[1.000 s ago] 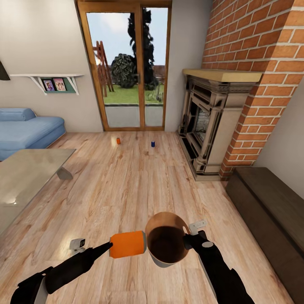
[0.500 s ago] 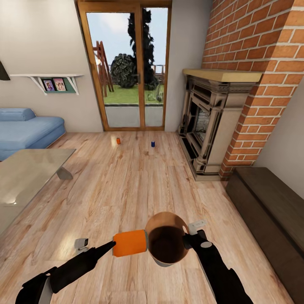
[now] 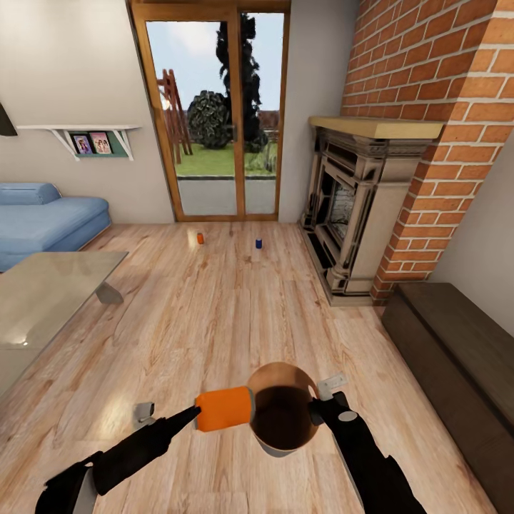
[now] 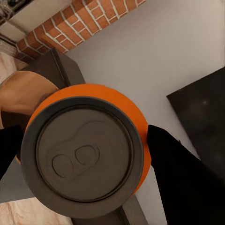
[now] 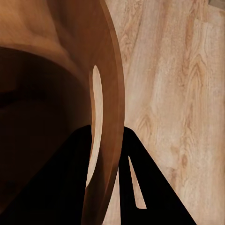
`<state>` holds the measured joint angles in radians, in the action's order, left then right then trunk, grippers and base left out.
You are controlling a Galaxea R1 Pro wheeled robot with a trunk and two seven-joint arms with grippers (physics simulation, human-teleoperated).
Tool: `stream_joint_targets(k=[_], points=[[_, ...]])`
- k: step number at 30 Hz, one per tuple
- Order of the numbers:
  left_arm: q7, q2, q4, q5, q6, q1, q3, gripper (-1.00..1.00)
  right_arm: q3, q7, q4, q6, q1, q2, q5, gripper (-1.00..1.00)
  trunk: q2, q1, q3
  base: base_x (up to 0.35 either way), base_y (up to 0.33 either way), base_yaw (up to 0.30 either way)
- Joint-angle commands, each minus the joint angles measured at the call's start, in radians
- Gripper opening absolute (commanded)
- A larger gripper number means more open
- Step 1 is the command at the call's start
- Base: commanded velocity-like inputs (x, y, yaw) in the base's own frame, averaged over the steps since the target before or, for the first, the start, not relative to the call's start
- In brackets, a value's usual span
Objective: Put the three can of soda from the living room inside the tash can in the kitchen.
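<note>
An orange can of soda (image 3: pixel 223 408) lies sideways in the air with my left gripper (image 3: pixel 196 415) shut on it. Its free end touches the rim of the tash can (image 3: pixel 284 414), a small round bin, brown inside. My right gripper (image 3: pixel 318 408) is shut on that rim. The left wrist view shows the can's grey end (image 4: pixel 86 161) between black fingers (image 4: pixel 180 187), with the bin (image 4: pixel 23 93) behind. In the right wrist view, the fingers (image 5: pixel 140 187) straddle the bin's rim (image 5: pixel 110 117). Another orange can (image 3: pixel 200 238) and a dark blue can (image 3: pixel 259 243) stand far off on the living room floor.
A glass table (image 3: pixel 43 300) stands at the left, with a blue sofa (image 3: pixel 43 218) behind it. The brick fireplace (image 3: pixel 357 207) and a dark low bench (image 3: pixel 457 357) line the right side. Wood-framed glass doors (image 3: pixel 214 121) close the far end.
My left gripper has carried the orange can a little to the right, up to the bin's rim. The bin and right gripper have barely moved.
</note>
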<state>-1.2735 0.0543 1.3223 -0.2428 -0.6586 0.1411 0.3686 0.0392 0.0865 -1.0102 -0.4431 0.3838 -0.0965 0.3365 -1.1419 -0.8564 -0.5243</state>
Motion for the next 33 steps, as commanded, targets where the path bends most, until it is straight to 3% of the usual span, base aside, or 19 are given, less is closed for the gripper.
stream_joint_targets(k=[1,5,12,17,33], points=[[0.001,0.004,0.000,0.002,0.004,0.000,-0.008,-1.00,0.000,0.004,-0.001,0.000,0.001,0.000,-0.007,-1.00,0.000,0.000,0.000,0.000,0.000,0.000],[0.007,0.011,0.000,0.005,0.005,0.000,-0.046,-1.00,0.000,0.004,-0.001,0.000,0.000,0.000,-0.007,-1.00,0.000,0.000,0.000,0.000,0.000,0.000],[0.069,0.013,-0.003,0.001,0.041,0.000,-0.057,-1.00,0.000,0.003,-0.001,0.000,0.000,-0.005,-0.007,-1.00,0.000,0.000,0.000,0.000,0.000,0.000],[0.076,0.015,-0.003,0.003,0.047,0.000,-0.080,-1.00,0.000,0.002,-0.001,0.000,0.000,-0.006,-0.007,-1.00,0.000,0.000,0.000,0.000,0.000,0.000],[0.100,0.039,0.000,0.003,0.048,0.009,-0.085,-1.00,0.001,0.002,-0.001,0.000,0.000,-0.006,-0.007,-1.00,0.000,0.000,0.000,0.000,0.000,0.000]])
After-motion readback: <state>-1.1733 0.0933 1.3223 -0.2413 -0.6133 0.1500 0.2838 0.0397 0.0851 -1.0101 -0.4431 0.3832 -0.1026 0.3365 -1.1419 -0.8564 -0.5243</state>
